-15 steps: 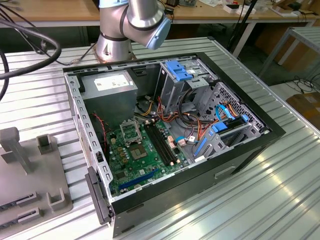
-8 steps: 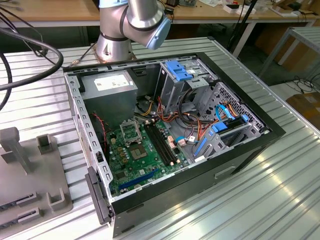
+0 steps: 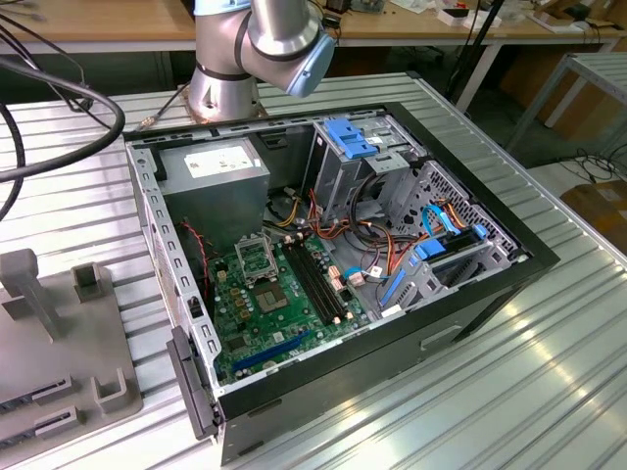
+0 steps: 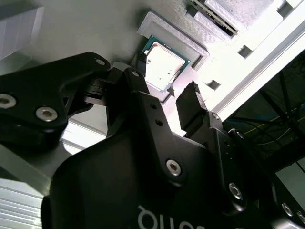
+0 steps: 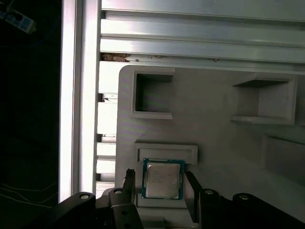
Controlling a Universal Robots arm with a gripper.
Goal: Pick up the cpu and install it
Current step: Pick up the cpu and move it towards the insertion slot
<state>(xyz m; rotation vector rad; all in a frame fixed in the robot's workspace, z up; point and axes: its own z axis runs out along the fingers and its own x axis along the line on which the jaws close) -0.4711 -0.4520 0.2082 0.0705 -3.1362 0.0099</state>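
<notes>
The cpu [image 5: 163, 179] is a small square chip with a pale metal face and a green edge. It lies flat in a shallow recess of a grey holder plate [image 5: 214, 143], and in the second wrist view the cpu [image 4: 163, 64] rests in that same recess. My gripper [image 5: 161, 185] hangs over it, open, with one black finger [image 5: 128, 180] on each side of the chip. In the second wrist view the gripper [image 4: 164, 90] straddles the chip the same way. The metal-framed socket [image 3: 257, 257] sits on the green motherboard inside the open computer case [image 3: 333, 245].
The holder plate has other square pockets [image 5: 152, 93] and lies on a ribbed metal table [image 3: 549, 372]. A grey fixture tray [image 3: 59, 343] stands at the exterior view's left. Inside the case are a power supply [image 3: 220, 171], memory slots [image 3: 318, 284], blue drive brackets and cables.
</notes>
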